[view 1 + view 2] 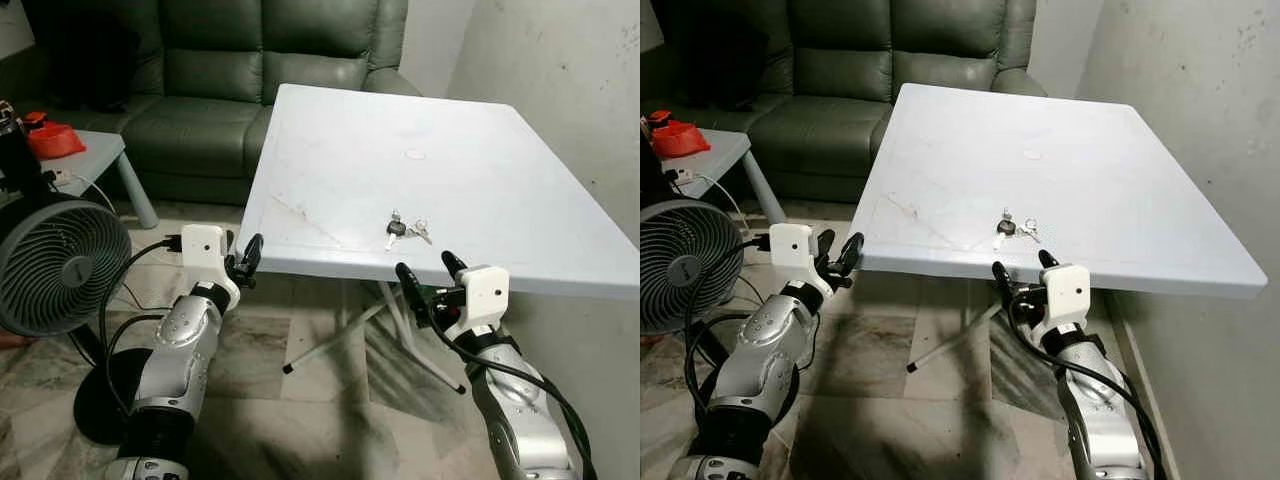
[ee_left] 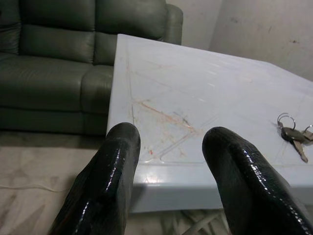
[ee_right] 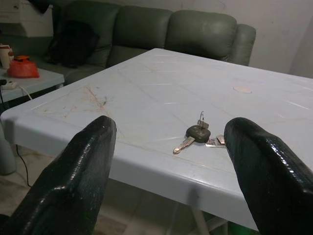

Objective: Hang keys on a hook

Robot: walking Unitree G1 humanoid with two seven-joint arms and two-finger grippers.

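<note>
A small bunch of keys (image 1: 406, 231) with a black-headed key and a ring lies on the white table (image 1: 330, 170), close to its near edge. My right gripper (image 1: 430, 272) is open just in front of that edge, a little above the tabletop, with the keys (image 3: 199, 135) straight ahead between its two black fingers. My left gripper (image 1: 243, 262) is open at the table's near left corner, its fingers (image 2: 112, 181) a little above the edge; the keys (image 2: 292, 135) lie far off to its side.
A dark green sofa (image 1: 210, 90) stands behind the table. A floor fan (image 1: 50, 265) with a cable stands to my left, beside a grey side table (image 1: 95, 150) with a red object. A bare wall (image 1: 560, 90) runs along the right. Folding table legs (image 1: 340, 335) cross underneath.
</note>
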